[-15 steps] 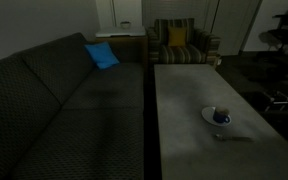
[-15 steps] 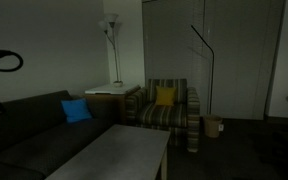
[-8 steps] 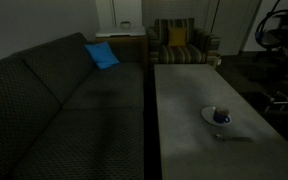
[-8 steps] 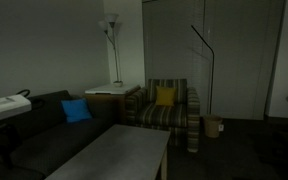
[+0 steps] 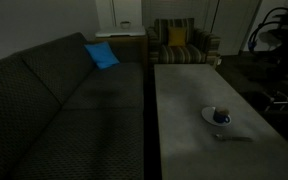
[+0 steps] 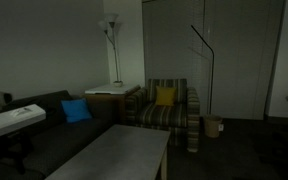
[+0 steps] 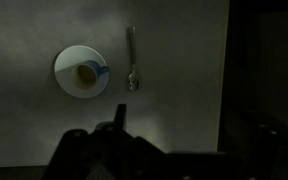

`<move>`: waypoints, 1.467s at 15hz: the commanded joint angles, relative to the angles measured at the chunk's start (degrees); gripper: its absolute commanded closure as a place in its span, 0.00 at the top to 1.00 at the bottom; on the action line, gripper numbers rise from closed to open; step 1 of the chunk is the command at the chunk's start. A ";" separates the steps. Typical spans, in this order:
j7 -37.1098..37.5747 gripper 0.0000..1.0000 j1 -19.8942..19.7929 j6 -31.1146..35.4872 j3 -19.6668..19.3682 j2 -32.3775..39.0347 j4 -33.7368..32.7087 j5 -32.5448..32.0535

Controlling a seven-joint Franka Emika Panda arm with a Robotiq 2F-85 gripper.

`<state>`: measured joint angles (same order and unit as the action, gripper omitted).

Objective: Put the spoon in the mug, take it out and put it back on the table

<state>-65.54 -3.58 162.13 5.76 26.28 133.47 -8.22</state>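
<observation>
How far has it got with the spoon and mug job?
The spoon lies on the table beside the saucer, not in the mug, so probably nothing is done. In hand: the claw hangs above, open and empty. Left: dropping the spoon in, lifting it out, laying it back.

So the worktop [image 5: 184,95] is a long, plain matte grey rectangle, pretty dim in every shot. In an exterior view it runs away from the camera with its long side beside the sofa. Two things sit straight on it, both toward the near end and the side away from the sofa: a round white saucer [image 5: 208,114] and a thin silvery spoon [image 5: 234,138]. From the wrist view the spoon [image 7: 132,60] lies flat just beside the saucer [image 7: 69,86] with a small gap between them, not touching.
</observation>
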 commanded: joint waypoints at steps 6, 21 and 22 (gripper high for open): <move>-3.19 1.00 -6.66 -1.35 2.89 9.50 -5.45 -0.94; 3.19 1.00 -5.33 -2.29 1.88 32.31 -27.30 -1.45; 3.80 1.00 -5.27 -2.58 1.93 33.53 -28.41 -1.42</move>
<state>-63.61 -9.45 160.32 8.18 55.97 109.12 -9.06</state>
